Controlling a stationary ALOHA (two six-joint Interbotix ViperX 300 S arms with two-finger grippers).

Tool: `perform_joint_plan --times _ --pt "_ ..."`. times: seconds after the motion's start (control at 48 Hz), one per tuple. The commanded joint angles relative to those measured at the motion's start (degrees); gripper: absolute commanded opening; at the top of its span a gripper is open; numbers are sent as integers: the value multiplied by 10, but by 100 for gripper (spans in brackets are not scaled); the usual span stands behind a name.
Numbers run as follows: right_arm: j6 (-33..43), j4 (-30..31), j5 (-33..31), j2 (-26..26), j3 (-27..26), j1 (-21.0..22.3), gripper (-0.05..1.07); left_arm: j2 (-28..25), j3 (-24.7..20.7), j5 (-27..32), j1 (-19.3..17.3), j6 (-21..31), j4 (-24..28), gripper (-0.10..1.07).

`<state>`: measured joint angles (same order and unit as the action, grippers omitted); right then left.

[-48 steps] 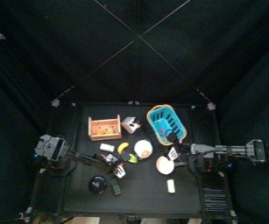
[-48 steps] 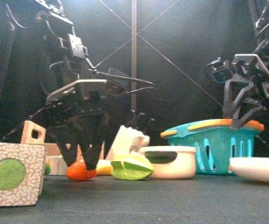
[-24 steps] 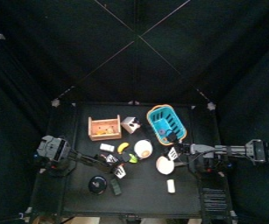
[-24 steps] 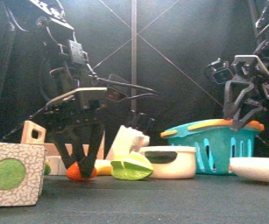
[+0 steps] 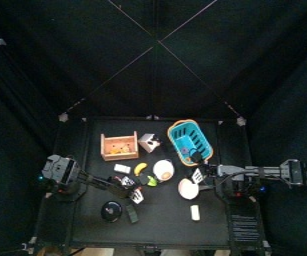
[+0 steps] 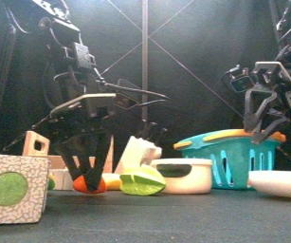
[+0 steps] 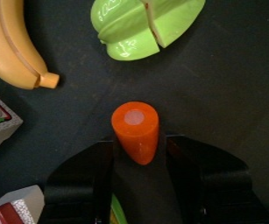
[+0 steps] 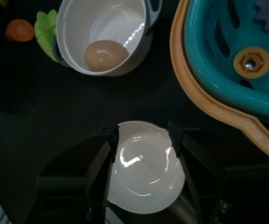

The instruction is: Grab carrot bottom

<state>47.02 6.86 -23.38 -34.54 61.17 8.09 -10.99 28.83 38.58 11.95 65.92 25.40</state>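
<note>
In the left wrist view, the left hand straddles the carrot at lower centre, jaws apart, not yet clamped. Closing off-centre could squirt the small piece toward the lime wedge beyond. The right hand hangs farther back, jaws apart. No writing is readable.

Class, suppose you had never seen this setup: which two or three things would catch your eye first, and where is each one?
First, the small orange carrot lying on the black table, with the left gripper lowered over it, one jaw on each side. Close beside it lies a yellow-green piece. At the table's right stands a teal basket, with the right gripper hanging above a white dish.
</note>
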Motion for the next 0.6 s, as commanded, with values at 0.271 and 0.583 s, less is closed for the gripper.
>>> perform_joint_plan --times 0.271,0.583 --pt "-1 1 4 -2 -5 -1 84 55 2 2 0 1 18 76" --pt "-1 2 4 -2 -5 -2 84 56 4 2 0 0 17 76"
